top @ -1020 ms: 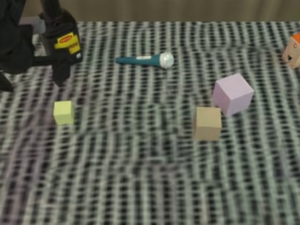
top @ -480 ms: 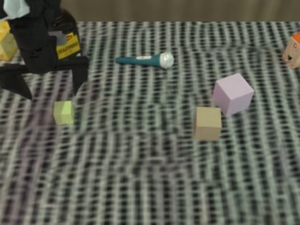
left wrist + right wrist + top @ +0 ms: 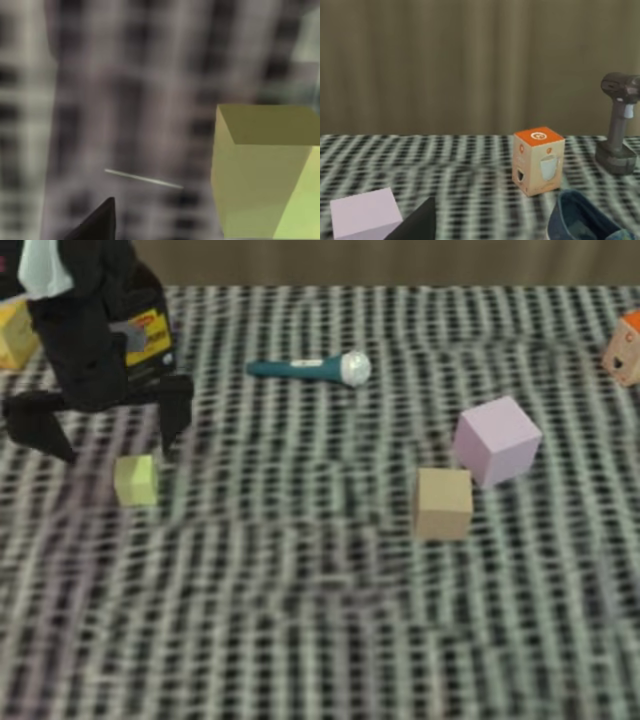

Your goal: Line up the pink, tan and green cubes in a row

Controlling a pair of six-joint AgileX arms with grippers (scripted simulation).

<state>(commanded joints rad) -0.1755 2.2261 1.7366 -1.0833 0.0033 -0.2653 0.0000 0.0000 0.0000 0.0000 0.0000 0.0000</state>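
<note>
The small green cube [image 3: 136, 480] lies at the left of the checked cloth. My left gripper [image 3: 108, 430] hovers just behind it and is open, its dark fingers [image 3: 176, 412] spread wide and holding nothing. Up close in the left wrist view, the green cube [image 3: 265, 170] sits off to one side of a finger [image 3: 100, 225]. The tan cube [image 3: 442, 503] and the larger pink cube [image 3: 497, 440] stand close together at the right. My right arm is out of the top view; its wrist view shows the pink cube [image 3: 365, 215] beside one finger [image 3: 420, 225].
A teal microphone [image 3: 310, 368] lies at the back middle. A black bottle with a yellow label [image 3: 150, 335] and a yellow block [image 3: 15, 335] stand behind the left gripper. An orange-topped box is far right. The right wrist view shows an orange-topped box [image 3: 537, 160], a drill [image 3: 620, 125] and a shoe [image 3: 585, 220].
The left arm has swung forward and lower towards the green cube, its spread fingers now just behind it. The cubes have not moved.
</note>
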